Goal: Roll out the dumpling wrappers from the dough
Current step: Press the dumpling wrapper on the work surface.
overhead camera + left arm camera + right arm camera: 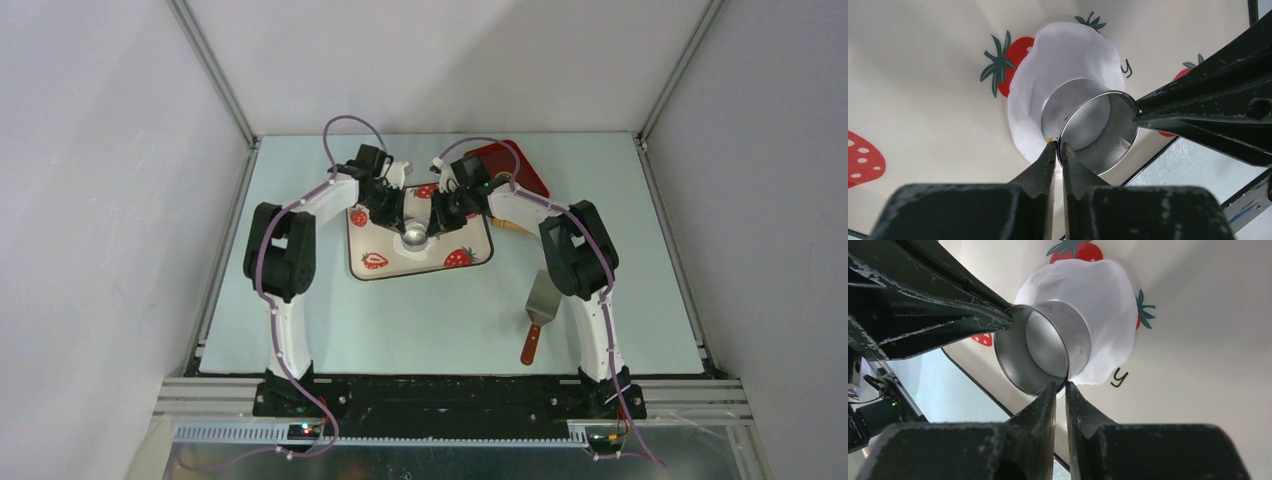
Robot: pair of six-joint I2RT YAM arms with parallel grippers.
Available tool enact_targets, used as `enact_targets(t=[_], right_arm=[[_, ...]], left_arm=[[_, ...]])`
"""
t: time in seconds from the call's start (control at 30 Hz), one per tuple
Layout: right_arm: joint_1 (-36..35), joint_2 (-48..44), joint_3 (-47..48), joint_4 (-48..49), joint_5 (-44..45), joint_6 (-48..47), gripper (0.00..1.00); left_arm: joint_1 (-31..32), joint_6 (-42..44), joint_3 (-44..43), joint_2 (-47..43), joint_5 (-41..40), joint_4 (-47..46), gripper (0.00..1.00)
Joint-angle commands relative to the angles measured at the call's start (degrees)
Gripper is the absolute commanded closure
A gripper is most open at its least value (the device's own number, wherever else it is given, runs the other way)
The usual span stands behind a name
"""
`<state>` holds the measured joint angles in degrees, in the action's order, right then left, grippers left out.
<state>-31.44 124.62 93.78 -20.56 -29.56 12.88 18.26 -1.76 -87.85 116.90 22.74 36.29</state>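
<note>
A thin flat white dumpling wrapper (1068, 55) (1103, 295), roundish with uneven edges, lies on the strawberry-print tray (420, 272). A small silvery round cup (414, 236) (1098, 135) (1048, 345), open at the top, stands on the wrapper. My left gripper (403, 222) (1058, 146) is shut on the cup's thin rim from the left. From the opposite side my right gripper (434, 222) (1066, 384) is shut on the same rim. Each wrist view shows the other arm's fingers (1198, 100) (948, 315) at the far rim. A lump of dough is out of view.
A red tray (522, 165) sits at the back right, partly behind the right arm. A wooden rolling pin end (512, 227) pokes out beside it. A metal spatula (541, 300) with a red handle lies right of the strawberry tray, near the right arm.
</note>
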Motion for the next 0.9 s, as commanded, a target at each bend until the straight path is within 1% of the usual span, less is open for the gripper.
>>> enact_targets(t=[0.0, 0.23, 0.37, 0.53, 0.87], right_arm=[[-0.33, 1.34, 1.99, 0.29, 0.53, 0.58, 0.85], [-0.22, 2.6, 2.95, -0.44, 1.02, 0.9, 0.87], [-0.24, 3.15, 3.2, -0.76, 1.39, 0.91, 0.89], [-0.33, 4.01, 3.56, -1.44, 2.24, 0.63, 0.95], [-0.24, 5.92, 5.1, -2.87, 5.36, 0.14, 1.0]], left_arm=[[0.27, -0.74, -0.76, 1.03, -1.75, -0.66, 0.91], [0.28, -0.94, -0.96, 1.82, -2.95, -0.48, 1.0], [0.31, -0.88, -1.36, 2.43, -3.75, 0.09, 1.0], [0.51, -0.88, -1.7, 3.16, -4.15, 0.65, 1.0], [1.38, -0.71, -1.24, 2.63, -4.14, 0.95, 1.0]])
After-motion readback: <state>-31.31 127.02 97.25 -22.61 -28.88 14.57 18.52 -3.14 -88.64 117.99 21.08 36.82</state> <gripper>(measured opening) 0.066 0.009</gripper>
